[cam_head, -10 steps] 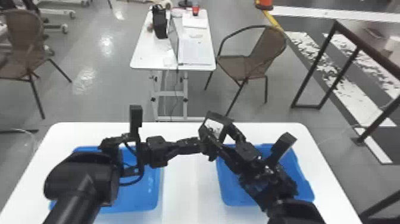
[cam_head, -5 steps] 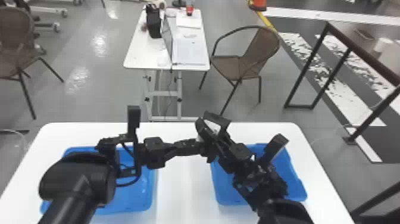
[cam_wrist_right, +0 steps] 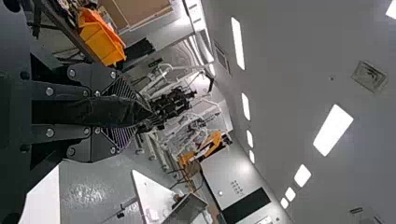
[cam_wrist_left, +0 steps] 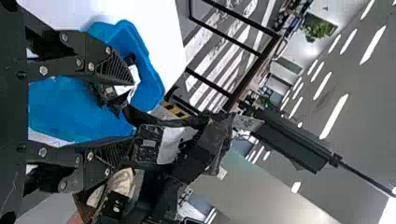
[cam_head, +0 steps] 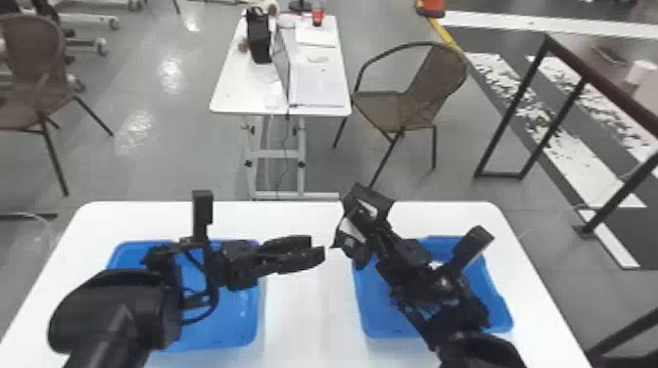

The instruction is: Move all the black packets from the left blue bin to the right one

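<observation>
Clamping a black packet (cam_wrist_right: 86, 112), the right gripper (cam_head: 364, 230) hangs near the gaping left gripper (cam_head: 316, 248).

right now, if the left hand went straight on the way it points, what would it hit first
Probably the right hand, or the black packet it grips; their depth is hard to judge.
</observation>
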Available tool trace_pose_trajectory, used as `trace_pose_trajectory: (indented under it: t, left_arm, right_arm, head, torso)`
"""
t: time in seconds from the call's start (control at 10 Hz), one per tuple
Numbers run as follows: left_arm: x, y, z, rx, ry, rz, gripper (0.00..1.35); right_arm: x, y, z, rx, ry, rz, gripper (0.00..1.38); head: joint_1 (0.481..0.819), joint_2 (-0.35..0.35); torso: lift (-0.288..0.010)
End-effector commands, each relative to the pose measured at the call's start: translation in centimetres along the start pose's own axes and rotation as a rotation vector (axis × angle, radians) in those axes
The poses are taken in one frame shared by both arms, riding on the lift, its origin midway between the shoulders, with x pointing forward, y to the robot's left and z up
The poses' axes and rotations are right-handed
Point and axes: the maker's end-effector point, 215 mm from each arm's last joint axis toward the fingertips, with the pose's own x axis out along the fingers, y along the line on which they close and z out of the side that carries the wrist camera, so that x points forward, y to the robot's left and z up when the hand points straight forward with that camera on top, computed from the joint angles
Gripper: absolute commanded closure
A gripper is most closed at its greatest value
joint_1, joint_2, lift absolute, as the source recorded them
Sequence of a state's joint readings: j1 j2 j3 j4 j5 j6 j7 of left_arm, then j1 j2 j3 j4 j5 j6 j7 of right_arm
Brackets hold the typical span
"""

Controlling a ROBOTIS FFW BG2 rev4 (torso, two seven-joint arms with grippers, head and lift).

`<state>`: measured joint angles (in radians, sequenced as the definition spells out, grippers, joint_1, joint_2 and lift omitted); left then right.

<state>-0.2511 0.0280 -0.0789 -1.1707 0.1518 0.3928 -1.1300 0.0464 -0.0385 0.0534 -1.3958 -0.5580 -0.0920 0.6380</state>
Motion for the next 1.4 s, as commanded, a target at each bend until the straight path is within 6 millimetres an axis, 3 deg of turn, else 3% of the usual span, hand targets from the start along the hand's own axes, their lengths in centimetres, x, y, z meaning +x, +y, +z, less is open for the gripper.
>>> trace_pose_trajectory:
  t: [0.0, 0.3, 0.5, 0.6, 0.7, 0.8, 0.9, 1.1, 1.3]
  left_arm:
    - [-2.7, 1.4, 0.2, -0.018, -0.06, 0.063, 0.11]
    - [-9.6, 4.8, 1.8, -0.029, -0.179, 0.225, 0.0]
    - [-14.0, 6.6, 3.0, -0.02, -0.248, 0.331, 0.14]
    - [-15.5, 7.2, 3.4, -0.01, -0.266, 0.374, 0.15]
    - [-16.6, 7.4, 3.9, 0.008, -0.285, 0.401, 0.15]
    - [-17.5, 7.6, 4.3, 0.026, -0.3, 0.441, 0.15]
    - [-19.0, 7.9, 4.4, 0.05, -0.299, 0.505, 0.15]
    - [-21.1, 8.1, 3.6, 0.046, -0.297, 0.616, 0.15]
    - [-22.9, 7.7, 3.2, -0.051, -0.269, 0.695, 0.15]
  right_arm:
    - [-1.1, -3.1, 0.4, 0.006, -0.008, -0.059, 1.21]
    - [-4.5, -10.3, -1.1, 0.051, 0.018, -0.187, 1.21]
    - [-6.9, -14.8, -2.1, 0.076, 0.044, -0.271, 1.21]
    - [-8.1, -16.8, -2.3, 0.088, 0.044, -0.318, 1.14]
    - [-8.8, -17.9, -2.4, 0.091, 0.048, -0.345, 0.79]
    - [-9.6, -19.1, -2.1, 0.063, 0.058, -0.382, 0.31]
    - [-10.6, -20.0, -1.5, 0.008, 0.064, -0.435, 0.04]
    - [-12.9, -19.8, -0.2, -0.013, 0.01, -0.502, 0.17]
    - [-14.2, -17.7, 0.4, 0.003, -0.034, -0.495, 0.21]
  head:
    - [0.695, -0.113]
    - [0.695, -0.103]
    - [0.695, -0.088]
    - [0.695, -0.081]
    - [0.695, -0.081]
    - [0.695, -0.082]
    - [0.695, -0.084]
    - [0.695, -0.089]
    - [0.695, -0.083]
  torso:
    - [0.0]
    - [0.0]
    - [0.0]
    - [0.0]
    - [0.0]
    - [0.0]
    - [0.0]
    - [0.0]
    - [0.0]
